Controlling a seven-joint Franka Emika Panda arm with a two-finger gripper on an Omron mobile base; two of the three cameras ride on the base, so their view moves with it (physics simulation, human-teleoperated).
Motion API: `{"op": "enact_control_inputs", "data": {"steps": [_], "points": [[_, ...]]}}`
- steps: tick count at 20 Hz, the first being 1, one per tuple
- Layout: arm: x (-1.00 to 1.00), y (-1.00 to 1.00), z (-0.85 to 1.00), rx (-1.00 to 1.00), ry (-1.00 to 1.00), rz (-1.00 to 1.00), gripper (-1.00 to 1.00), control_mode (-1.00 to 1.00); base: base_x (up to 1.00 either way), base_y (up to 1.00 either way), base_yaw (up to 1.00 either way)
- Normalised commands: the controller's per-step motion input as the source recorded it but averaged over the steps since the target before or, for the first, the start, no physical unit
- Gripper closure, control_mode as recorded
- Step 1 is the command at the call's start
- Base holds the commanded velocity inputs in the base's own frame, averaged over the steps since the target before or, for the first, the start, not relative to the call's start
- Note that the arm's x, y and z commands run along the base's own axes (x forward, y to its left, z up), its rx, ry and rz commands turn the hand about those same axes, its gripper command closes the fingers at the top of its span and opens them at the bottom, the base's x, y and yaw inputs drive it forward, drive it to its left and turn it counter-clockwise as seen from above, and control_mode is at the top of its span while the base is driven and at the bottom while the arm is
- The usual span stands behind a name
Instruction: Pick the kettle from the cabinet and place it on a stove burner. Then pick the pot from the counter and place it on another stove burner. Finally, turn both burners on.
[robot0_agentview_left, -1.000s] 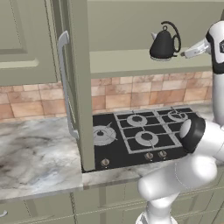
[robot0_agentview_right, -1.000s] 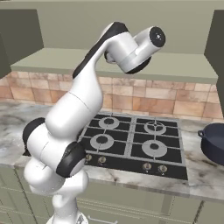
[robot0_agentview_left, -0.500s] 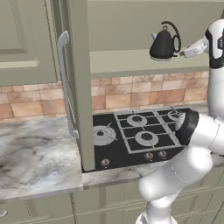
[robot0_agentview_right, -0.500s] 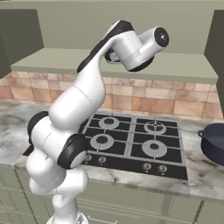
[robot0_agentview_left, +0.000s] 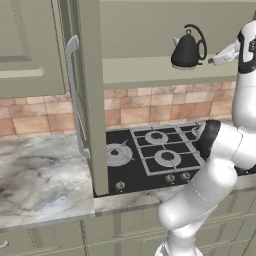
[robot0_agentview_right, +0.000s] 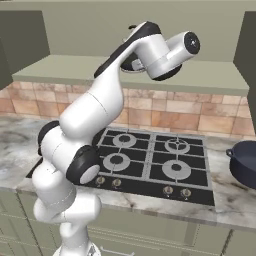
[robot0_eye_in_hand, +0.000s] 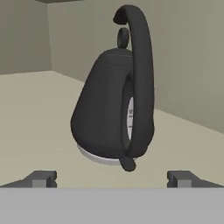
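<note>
Reaching for the kettle (robot0_eye_in_hand: 114, 105) is your step in hand: it stands upright on the cabinet (robot0_agentview_left: 150, 70) shelf, dead ahead at twelve o'clock in the hand view, its loop handle edge-on toward you. Your gripper (robot0_eye_in_hand: 113, 178) hangs just short of it, fingers spread wide, holding nothing. Next, push in until the handle sits between the fingers, then close. The pot (robot0_agentview_right: 244, 162) waits on the counter (robot0_agentview_right: 235, 200), at three o'clock of the stove.

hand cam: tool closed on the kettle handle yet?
No, the kettle stands free on the cabinet shelf, with both fingertips wide apart short of it.
</note>
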Motion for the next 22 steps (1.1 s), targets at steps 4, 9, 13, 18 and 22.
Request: {"op": "enact_control_inputs", "data": {"steps": [4, 9, 13, 18, 22], "points": [[0.34, -0.07, 0.12, 0.00, 0.01, 0.04, -1.00, -1.00, 0.00, 0.00, 0.00], [0.28, -0.02, 0.12, 0.00, 0.00, 0.02, -1.00, -1.00, 0.00, 0.00, 0.00], [0.19, 0.00, 0.11, 0.00, 0.00, 0.02, -1.00, -1.00, 0.00, 0.00, 0.00], [0.06, 0.02, 0.15, 0.00, 0.00, 0.01, -1.00, -1.00, 0.00, 0.00, 0.00], [0.06, 0.12, 0.09, 0.00, 0.00, 0.00, -1.00, -1.00, 0.00, 0.00, 0.00]]}}
